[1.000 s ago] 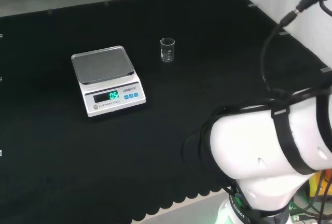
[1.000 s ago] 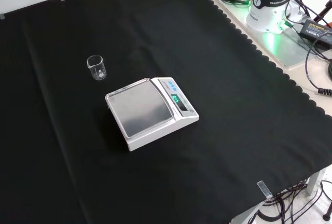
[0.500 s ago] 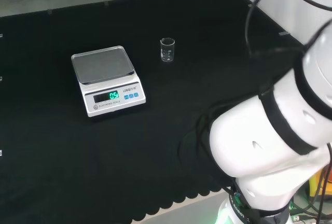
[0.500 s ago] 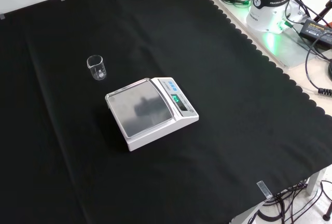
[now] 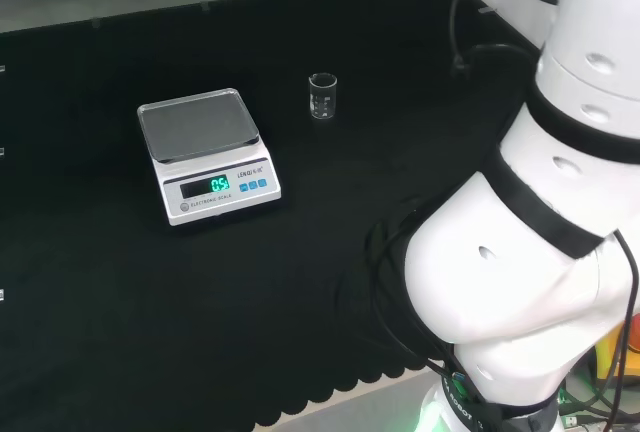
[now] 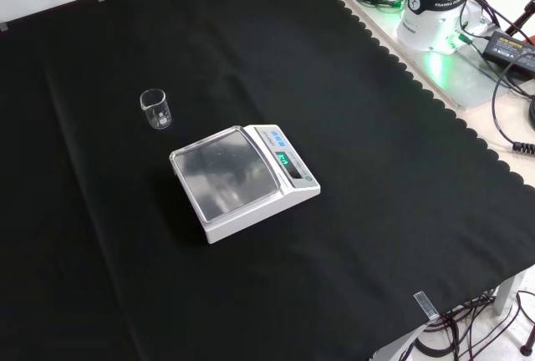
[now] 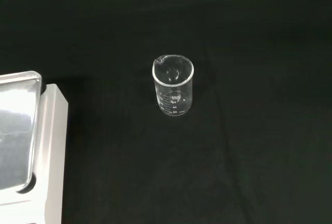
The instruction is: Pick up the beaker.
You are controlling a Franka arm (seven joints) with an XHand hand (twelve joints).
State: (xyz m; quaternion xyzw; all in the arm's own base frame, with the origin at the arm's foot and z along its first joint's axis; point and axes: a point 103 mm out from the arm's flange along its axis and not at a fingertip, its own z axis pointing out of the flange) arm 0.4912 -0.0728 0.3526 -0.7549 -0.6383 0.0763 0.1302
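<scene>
Clearly nothing is grasped yet: the beaker stands upright on the cloth, just beside the scale. I cannot tell my hand's state; approach and grasp are left.

Beaker upright on cloth, right of scale.

In the head view the white arm rises at the right, its upper links reaching over toward the far edge. The fingers' state cannot be told.
</scene>
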